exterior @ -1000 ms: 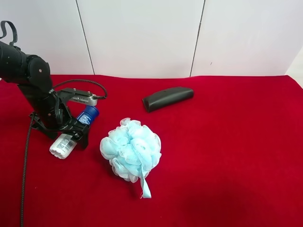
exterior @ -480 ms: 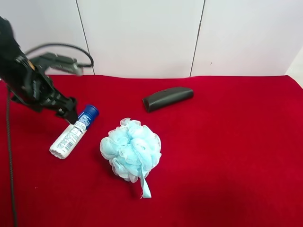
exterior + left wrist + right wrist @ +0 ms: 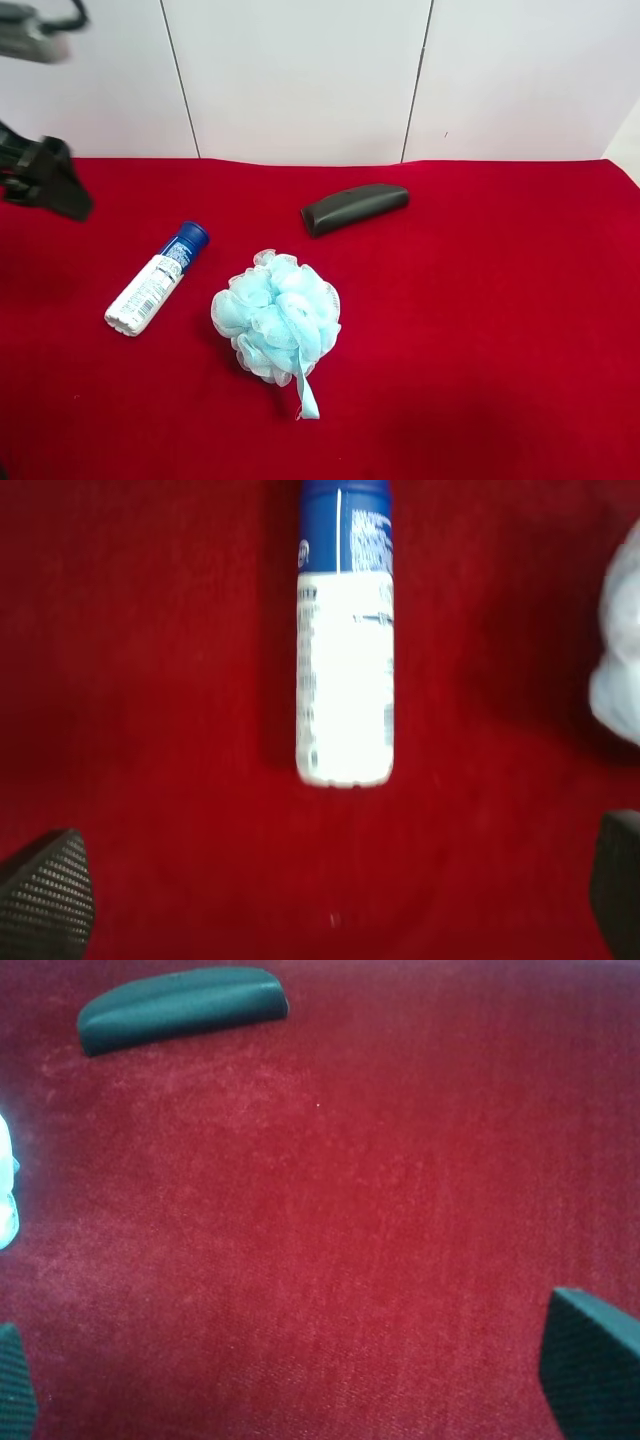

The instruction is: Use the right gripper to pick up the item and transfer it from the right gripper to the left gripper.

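Note:
The item (image 3: 155, 281), a small bottle with a dark blue cap and a white printed body, lies on its side on the red cloth (image 3: 480, 330), nothing touching it. The left wrist view looks down on the item (image 3: 345, 660), and my left gripper (image 3: 330, 892) hangs open above it with both fingertips (image 3: 45, 892) far apart. In the exterior high view my left gripper (image 3: 45, 185) is a blurred dark shape at the far left edge, up and away from the bottle. My right gripper (image 3: 300, 1372) is open over bare cloth and holds nothing. The right arm is outside the exterior high view.
A light-blue mesh loofah (image 3: 278, 318) sits just right of the bottle. A dark oblong case (image 3: 355, 208) lies further back; the right wrist view also shows the case (image 3: 180, 1005). White wall panels (image 3: 300, 70) stand behind the cloth.
My left gripper, which stood low around the bottle a second ago, has risen and pulled back toward the left edge. The bottle stays lying where it was.

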Controlling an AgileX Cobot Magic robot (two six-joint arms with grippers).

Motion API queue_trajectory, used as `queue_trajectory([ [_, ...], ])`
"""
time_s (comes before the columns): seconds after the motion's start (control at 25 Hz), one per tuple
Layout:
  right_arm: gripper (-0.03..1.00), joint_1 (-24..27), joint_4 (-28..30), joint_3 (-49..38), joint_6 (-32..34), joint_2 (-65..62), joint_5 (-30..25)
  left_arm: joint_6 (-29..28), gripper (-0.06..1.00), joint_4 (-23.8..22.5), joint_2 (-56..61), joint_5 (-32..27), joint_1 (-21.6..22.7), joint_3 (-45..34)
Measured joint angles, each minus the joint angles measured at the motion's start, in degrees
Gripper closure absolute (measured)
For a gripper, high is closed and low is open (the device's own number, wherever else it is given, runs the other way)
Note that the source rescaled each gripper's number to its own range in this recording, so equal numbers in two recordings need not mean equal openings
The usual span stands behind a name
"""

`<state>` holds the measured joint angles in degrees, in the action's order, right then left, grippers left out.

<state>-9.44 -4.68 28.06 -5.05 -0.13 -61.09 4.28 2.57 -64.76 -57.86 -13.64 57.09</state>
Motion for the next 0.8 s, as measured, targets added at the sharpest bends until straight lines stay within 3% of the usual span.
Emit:
queue_trajectory([
  [0.4,-0.03,0.0,0.0,0.0,0.0,0.0,0.0,-0.4,-0.06,0.0,17.6,-11.2,0.0,0.0],
  [0.8,-0.03,0.0,0.0,0.0,0.0,0.0,0.0,-0.6,-0.06,0.0,32.9,-11.5,0.0,-2.8],
])
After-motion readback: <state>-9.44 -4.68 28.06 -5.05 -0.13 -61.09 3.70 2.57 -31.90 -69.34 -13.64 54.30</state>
